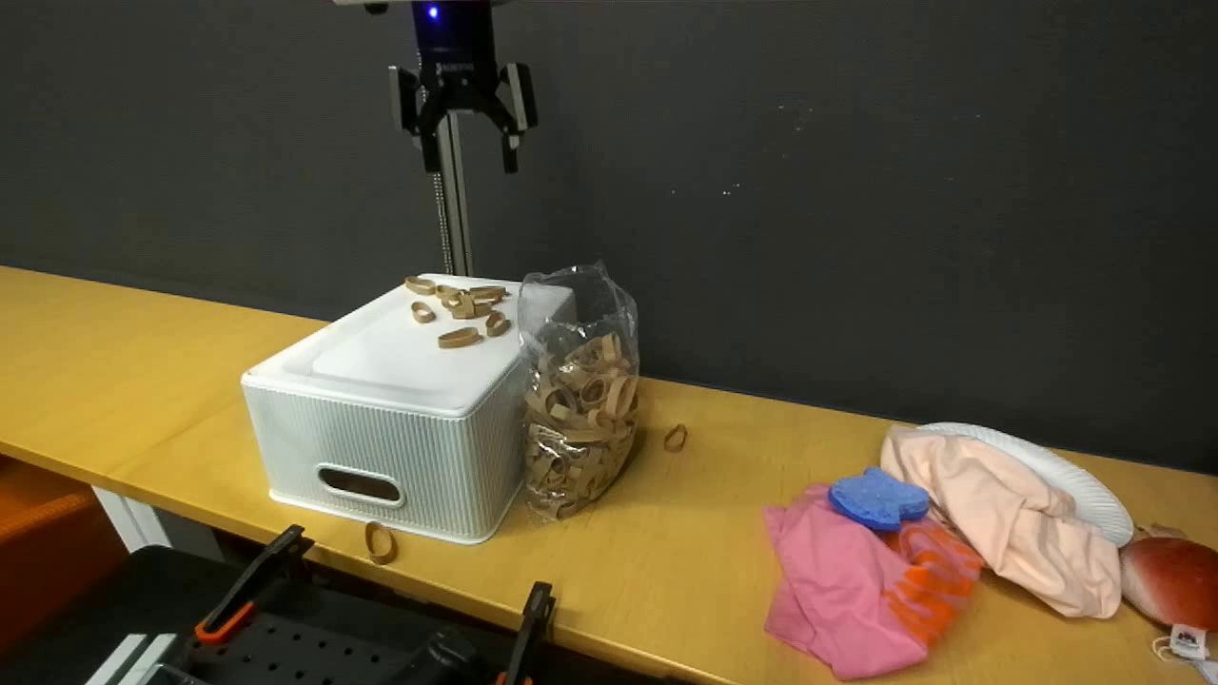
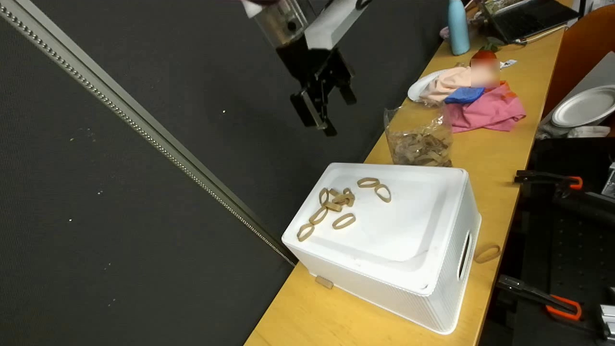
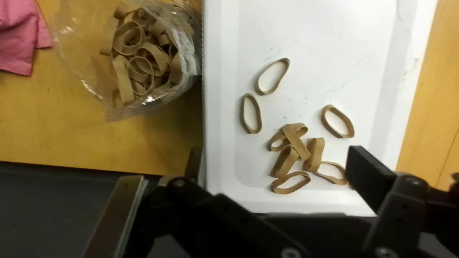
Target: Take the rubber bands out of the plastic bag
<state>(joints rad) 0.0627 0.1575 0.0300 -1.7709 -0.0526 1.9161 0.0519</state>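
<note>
Fingers point(image 1: 430, 152) apart; bagged rubber bands point(image 3: 156, 53) uncountable

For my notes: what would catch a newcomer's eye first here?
Probably the white box on the wooden table, with tan rubber bands scattered over its top. Beside it stands a clear plastic bag holding many more of them, and the open gripper hangs above the box. Farther along the table lies a pink cloth bearing a blue sponge-like piece.

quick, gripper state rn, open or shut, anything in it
Gripper: open, holding nothing, raised higher than the white box.
</note>
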